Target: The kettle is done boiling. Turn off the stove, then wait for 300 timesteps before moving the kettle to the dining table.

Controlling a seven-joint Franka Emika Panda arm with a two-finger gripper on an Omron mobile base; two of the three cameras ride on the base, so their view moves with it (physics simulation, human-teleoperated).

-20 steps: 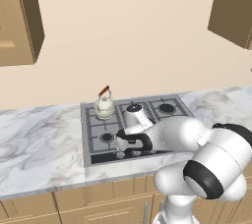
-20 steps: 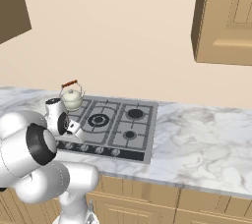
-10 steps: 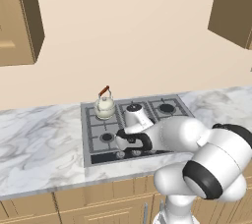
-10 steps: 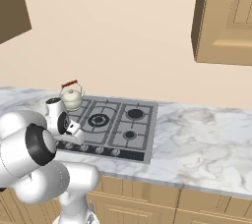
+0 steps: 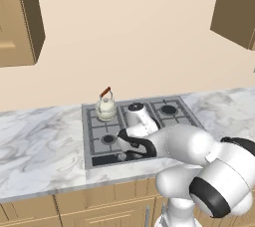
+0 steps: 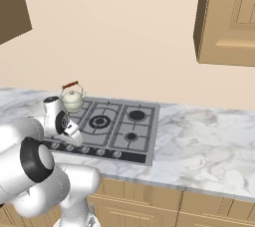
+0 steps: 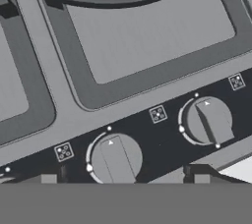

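The kettle (image 5: 106,108) sits on the back left burner of the stove (image 5: 164,116), w/ its brown handle bar up. It's well away from the arm's hand.

The gripper (image 5: 123,144) is down low at the front of the stove, right over the black strip w/ the knobs. In the hand view, two round knobs sit close below: one knob (image 7: 116,159) in the middle and another knob (image 7: 209,120) off to the side. The finger tips (image 7: 49,179) poke up at the bottom, wide apart, one each side of the middle knob. They hold nothing.

The step looks like the turn-off part. I think it's best to lift the hand straight up off the knob, no bumping, then just wait. No grabbing the kettle too soon.

Hard to see: is the burner under the kettle off? I can't tell, no flame shows. The knob marks are clear in the hand view. The fingers are mostly cut off in the hand view, & the arm hides them in the base views.
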